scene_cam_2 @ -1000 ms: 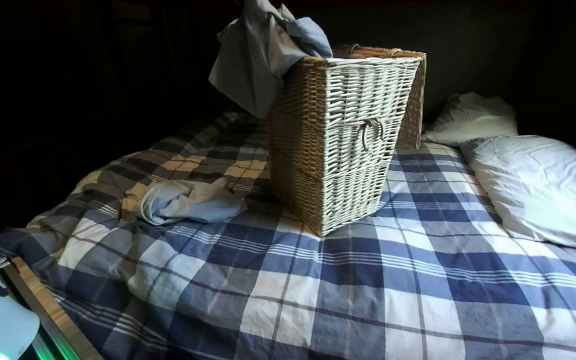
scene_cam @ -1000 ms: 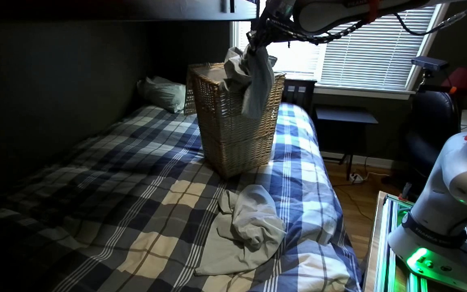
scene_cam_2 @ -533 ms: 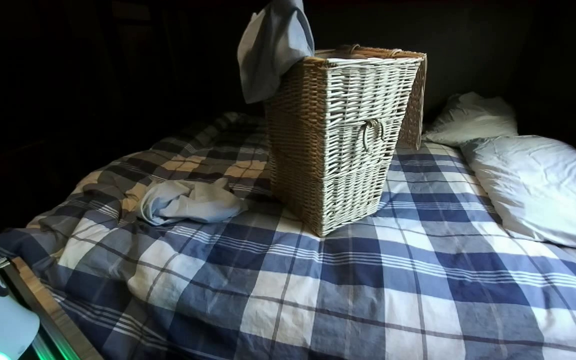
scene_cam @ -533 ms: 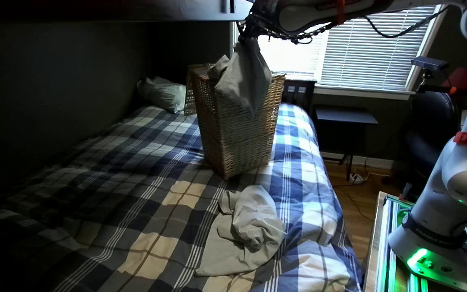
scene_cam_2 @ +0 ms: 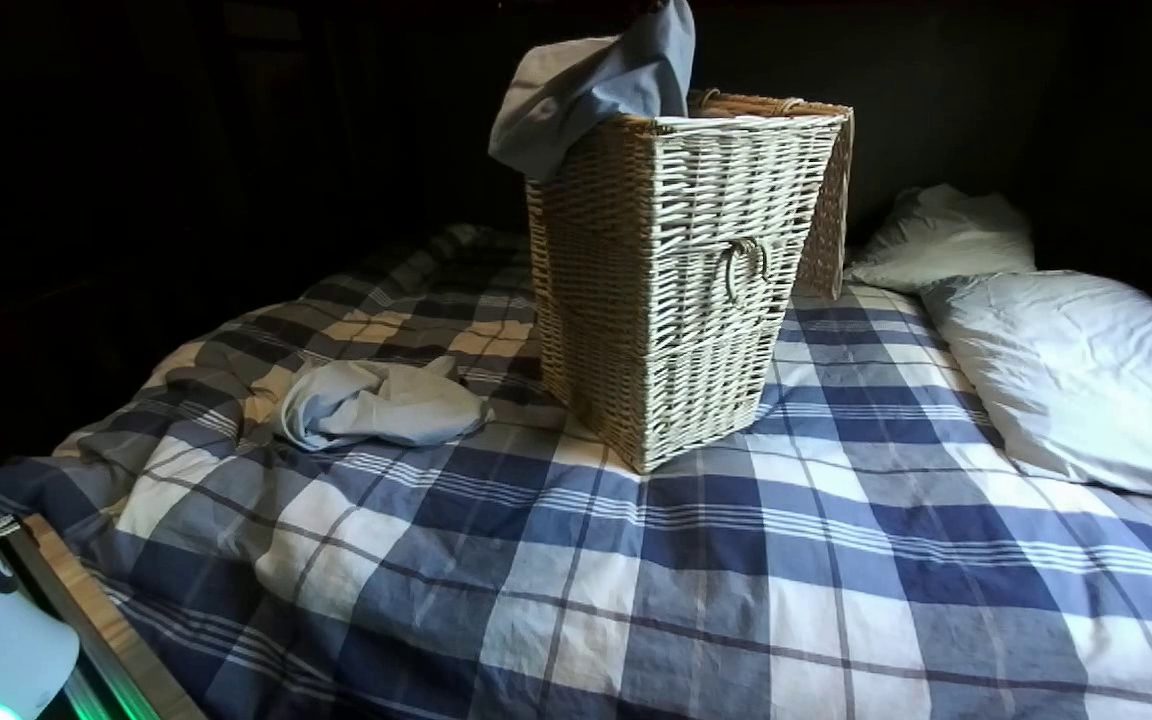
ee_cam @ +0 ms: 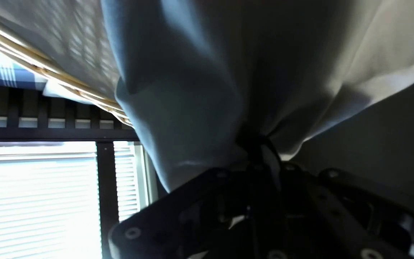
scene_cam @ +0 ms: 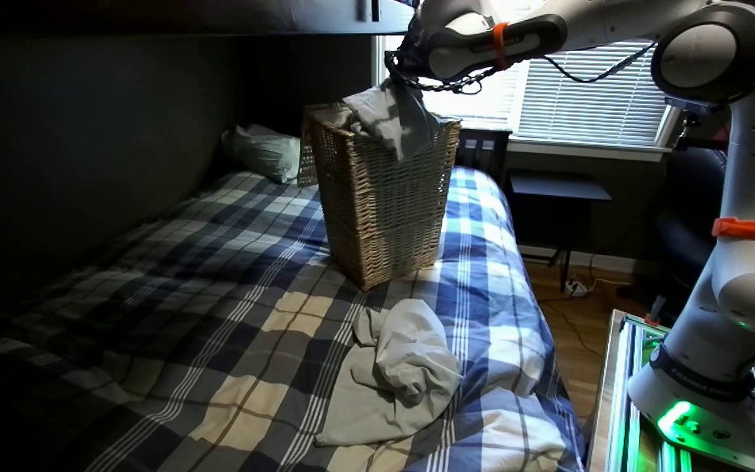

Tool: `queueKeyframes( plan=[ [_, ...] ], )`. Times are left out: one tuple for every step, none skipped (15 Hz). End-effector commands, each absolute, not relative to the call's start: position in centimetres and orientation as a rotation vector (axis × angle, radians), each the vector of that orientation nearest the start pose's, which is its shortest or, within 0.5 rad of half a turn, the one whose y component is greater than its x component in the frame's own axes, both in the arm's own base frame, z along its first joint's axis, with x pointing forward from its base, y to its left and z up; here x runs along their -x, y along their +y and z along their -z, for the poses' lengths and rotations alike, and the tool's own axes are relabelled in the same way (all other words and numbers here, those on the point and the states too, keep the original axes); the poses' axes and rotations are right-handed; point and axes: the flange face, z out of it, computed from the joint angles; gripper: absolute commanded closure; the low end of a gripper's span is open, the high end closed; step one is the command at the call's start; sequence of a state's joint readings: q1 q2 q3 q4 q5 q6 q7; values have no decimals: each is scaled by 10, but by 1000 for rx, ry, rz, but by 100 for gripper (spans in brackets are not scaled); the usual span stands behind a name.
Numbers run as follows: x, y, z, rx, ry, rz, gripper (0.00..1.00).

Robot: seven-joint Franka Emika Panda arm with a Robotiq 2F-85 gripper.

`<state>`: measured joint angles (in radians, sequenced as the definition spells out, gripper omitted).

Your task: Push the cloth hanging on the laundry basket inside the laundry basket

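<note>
Cloth [scene_cam: 398, 123] being pinched by gripper [ee_cam: 255, 142], corner hanging outside basket [scene_cam_2: 711, 340]; being judged light, limp; hold near hanging corner being advised.

Home bedroom, plaid-covered bed [scene_cam_2: 696, 590], pillows [scene_cam_2: 1086, 375], window blinds [scene_cam: 590, 108]

"From the wrist view, do we have the cloth [ee_cam: 192, 97] in the gripper [ee_cam: 255, 144]?"
"We do: it pinches a gathered fold, and the rest spreads wide above it."
"And at upper left?"
"We see the wicker rim of the laundry basket [ee_cam: 53, 73], slanting down until the cloth hides it, plaid bedding [ee_cam: 5, 68] beyond."
"Below that, we have a dark slatted frame [ee_cam: 56, 134] and bright window blinds [ee_cam: 34, 201]."
</note>
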<state>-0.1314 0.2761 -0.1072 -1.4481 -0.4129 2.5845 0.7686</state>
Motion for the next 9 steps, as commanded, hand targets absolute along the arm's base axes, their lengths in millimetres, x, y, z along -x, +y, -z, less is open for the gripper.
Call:
queueKeyframes(
  plan=[
    [-704,-179,-615,2669,1222,1464,100],
    [-707,-189,-610,2661,1271,1451,100],
    [-710,-197,-604,2659,1307,1441,100],
    [-712,-205,-598,2672,1332,1433,100],
    [-713,-210,-591,2671,1349,1392,100],
    [-715,-212,-587,2662,1357,1358,74],
    [-714,-210,-582,2684,1337,1286,72],
    [-713,-206,-580,2683,1329,1209,66],
    [-709,-198,-581,2692,1292,1105,60]
  ],
)
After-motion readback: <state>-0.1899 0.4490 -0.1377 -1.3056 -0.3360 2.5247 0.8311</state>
